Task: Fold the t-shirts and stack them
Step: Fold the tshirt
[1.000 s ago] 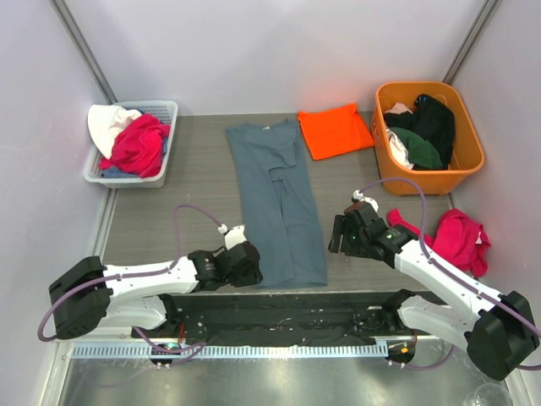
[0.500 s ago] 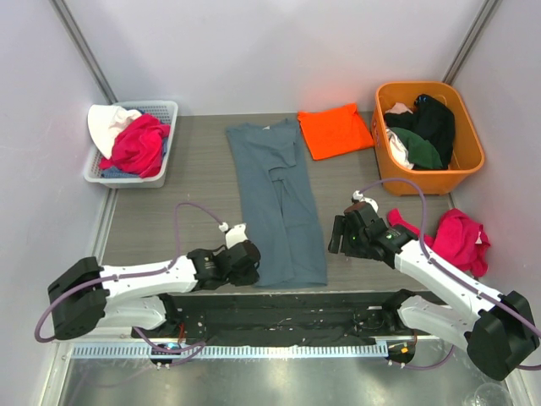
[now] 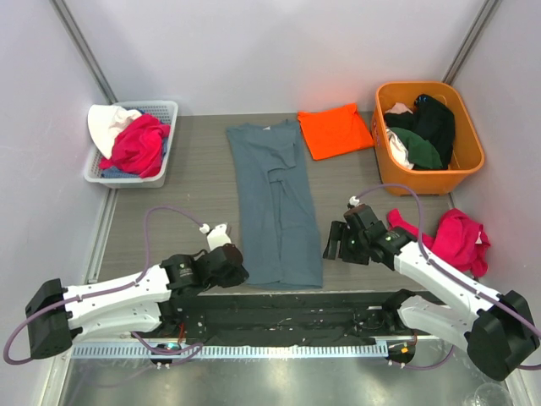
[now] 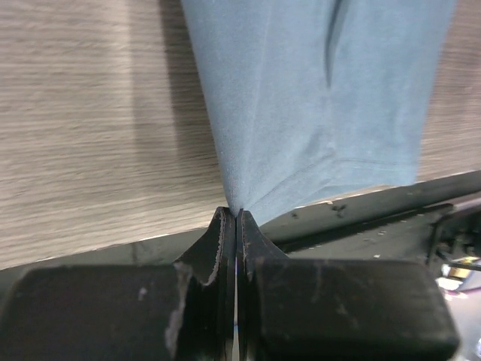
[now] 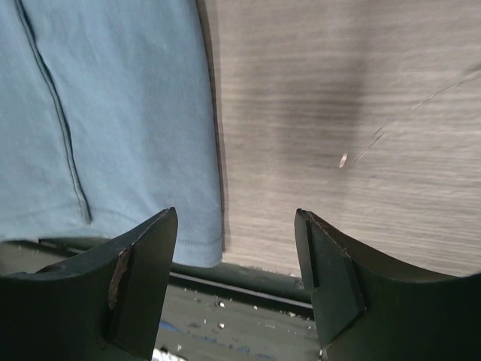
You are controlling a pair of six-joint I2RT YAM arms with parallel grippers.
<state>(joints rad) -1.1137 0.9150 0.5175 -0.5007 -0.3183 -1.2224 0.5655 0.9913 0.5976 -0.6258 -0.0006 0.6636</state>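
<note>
Orange plastic forms the tub at 2 o'clock on the table in the top view; it holds a heap of black, dark green and white clothes. The white basket at 10 o'clock holds a red-pink garment, a white one and some blue cloth under them. The slate blue-grey t-shirt lies as a long strip down the centre, from 12 to 6 o'clock. The orange t-shirt lies folded at 1 o'clock, between this strip and the tub. A loose pink cloth lies at 4 o'clock. The left wrist view shows what the top view hides: the left gripper has its jaws pressed together on the near left corner of the blue-grey shirt, and the cloth is drawn to a point there. In the right wrist view the right gripper stands wide open and holds nothing; one finger is over the near right corner of the shirt, the other over bare table.
</note>
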